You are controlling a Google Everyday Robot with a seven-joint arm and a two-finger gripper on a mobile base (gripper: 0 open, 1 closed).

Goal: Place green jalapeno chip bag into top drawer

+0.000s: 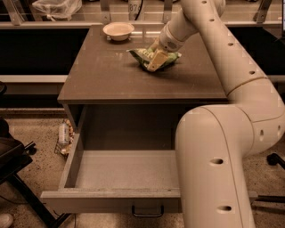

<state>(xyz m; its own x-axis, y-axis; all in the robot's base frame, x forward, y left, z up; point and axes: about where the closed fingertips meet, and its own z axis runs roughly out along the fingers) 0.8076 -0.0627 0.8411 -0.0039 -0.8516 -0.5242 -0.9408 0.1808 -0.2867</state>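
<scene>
The green jalapeno chip bag [142, 56] lies crumpled on the brown cabinet top [107, 75], right of centre toward the back. My gripper [154, 60] reaches down from the upper right and rests right on the bag, covering its middle. The top drawer [111, 194] is pulled fully out below the cabinet top. It is a deep grey box with nothing visible inside and a dark handle [148, 211] on its front panel. My arm's big cream-coloured link hides the drawer's right part.
A shallow white bowl [118, 30] stands at the back left of the cabinet top. A clear plastic bag [55, 6] lies on the shelf behind. A black stand [15, 167] is on the floor at the left, with a small packet [64, 135] beside the cabinet.
</scene>
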